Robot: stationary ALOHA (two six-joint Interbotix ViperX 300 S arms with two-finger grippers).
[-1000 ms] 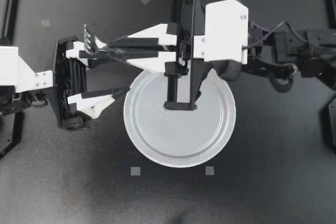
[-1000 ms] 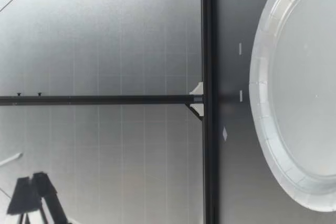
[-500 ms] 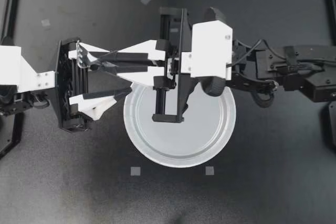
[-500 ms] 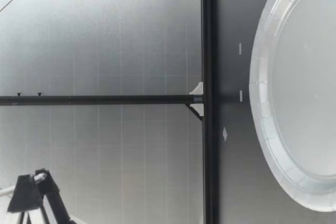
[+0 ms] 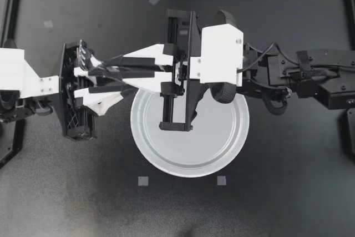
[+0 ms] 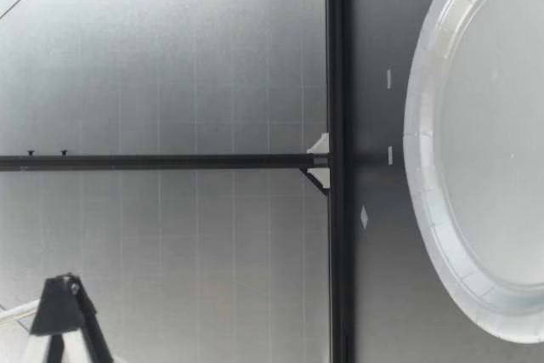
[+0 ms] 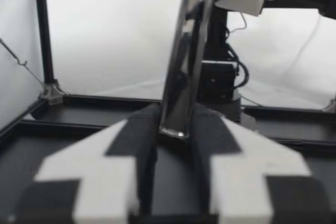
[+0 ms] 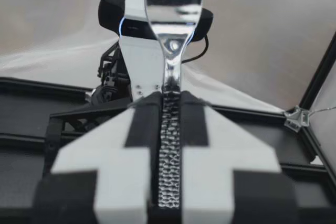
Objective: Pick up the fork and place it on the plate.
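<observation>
Steel, ribbed along the handle, pinched from both sides between the fingers of my right gripper [image 5: 108, 70]: the fork [image 5: 84, 54], gripped by the handle, tines sticking up. Closed tight on it, judging by the right wrist view, with no slack showing on either side of the handle. Reaching in from the right across the far part of the plate [image 5: 205, 154], tips well past the rim on my left arm's side.

Nose to nose with it, my left gripper [image 5: 116, 81], pointing the opposite way. In the left wrist view, the fork's free end sitting right in its mouth. Whether gripped there or merely flanked, cannot tell.

Long axis of the fork: steeply upright, slanting a little toward the table's far edge. Tines up, handle end down. Held aloft, by the look of the low view, with nothing lying beside the plate on the table [image 5: 288, 192].

Key relation: plate behind the right gripper's tips, under that arm's wrist, not under the fork. Possibly a hand-over in progress. Next, need to close the left gripper on the handle and let go with the right up here. Right arm nearer to the plate.
</observation>
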